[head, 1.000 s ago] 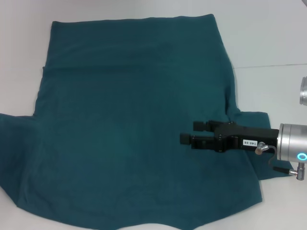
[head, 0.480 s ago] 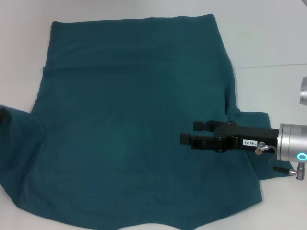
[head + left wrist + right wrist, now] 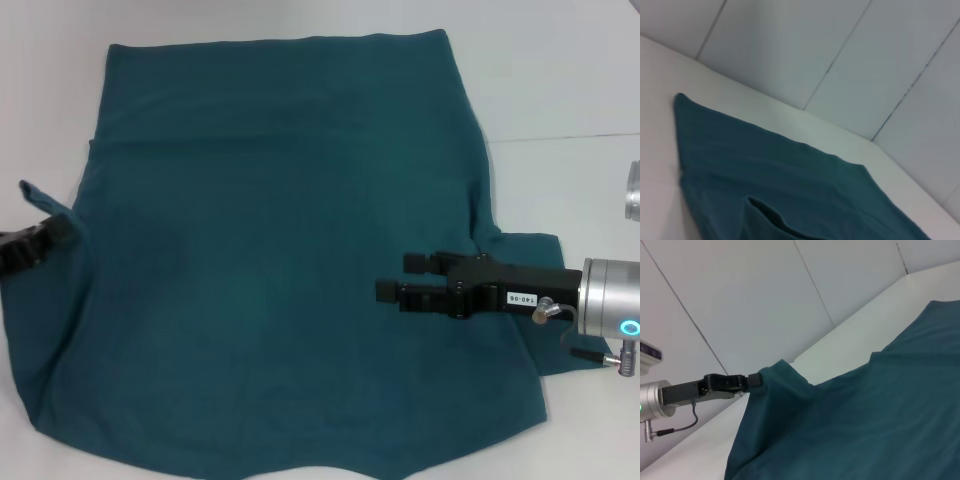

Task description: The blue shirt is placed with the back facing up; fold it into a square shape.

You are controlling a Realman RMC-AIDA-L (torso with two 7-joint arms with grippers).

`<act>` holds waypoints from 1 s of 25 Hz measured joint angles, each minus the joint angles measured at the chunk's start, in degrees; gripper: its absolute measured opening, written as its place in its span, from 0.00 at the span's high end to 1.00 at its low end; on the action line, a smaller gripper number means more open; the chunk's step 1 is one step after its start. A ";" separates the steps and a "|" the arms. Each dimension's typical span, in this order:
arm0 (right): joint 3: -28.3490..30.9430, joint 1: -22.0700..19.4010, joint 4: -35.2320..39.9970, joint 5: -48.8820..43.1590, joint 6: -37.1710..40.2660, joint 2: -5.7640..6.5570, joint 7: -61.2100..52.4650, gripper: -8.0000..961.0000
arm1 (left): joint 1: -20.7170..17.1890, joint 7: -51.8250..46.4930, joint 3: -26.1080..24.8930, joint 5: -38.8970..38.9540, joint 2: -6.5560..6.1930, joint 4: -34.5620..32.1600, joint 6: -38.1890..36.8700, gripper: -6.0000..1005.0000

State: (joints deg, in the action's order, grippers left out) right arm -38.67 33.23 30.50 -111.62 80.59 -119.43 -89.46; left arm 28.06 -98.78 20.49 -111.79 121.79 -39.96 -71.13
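The blue shirt (image 3: 280, 250) lies spread with its plain side up on the white surface (image 3: 560, 80), filling most of the head view from the upper left to the lower right. Its straight hem runs along the top of the frame, and the sleeves reach out toward the left and right edges lower down.

At the left edge of the head view, about mid-height, the left end effector (image 3: 55, 230) is closed on the shirt's left sleeve. A small pointed flap of the cloth stands up above the black fingers, and the sleeve is lifted off the surface there. The right wrist view shows the same grip from across the shirt: the left end effector (image 3: 757, 380) pinches a raised peak of fabric, with the cloth draping down from it.

The right end effector (image 3: 395, 275) hovers over the shirt's body at the right centre of the head view, pointing toward the left of the frame. Its two black fingers (image 3: 415, 262) are wide open, and they hold nothing.
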 joint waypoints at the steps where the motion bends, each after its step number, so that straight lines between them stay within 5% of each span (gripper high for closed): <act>1: 0.00 -0.05 0.00 0.00 0.00 0.00 0.03 0.07 | 0.18 0.00 0.03 0.12 0.31 0.01 -0.11 0.99; 10: -0.43 -0.38 0.05 0.00 0.00 0.10 0.17 0.07 | 1.58 -0.06 0.09 0.36 1.90 0.23 -1.59 0.99; 25: -0.22 -0.72 0.00 -0.01 0.11 0.18 0.17 0.07 | 1.63 -0.09 0.54 0.52 1.55 -1.00 -2.18 0.99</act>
State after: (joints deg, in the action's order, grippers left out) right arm -38.90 32.51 30.50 -111.63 80.71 -119.25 -89.29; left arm 29.69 -98.87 21.03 -111.27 123.34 -40.96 -73.30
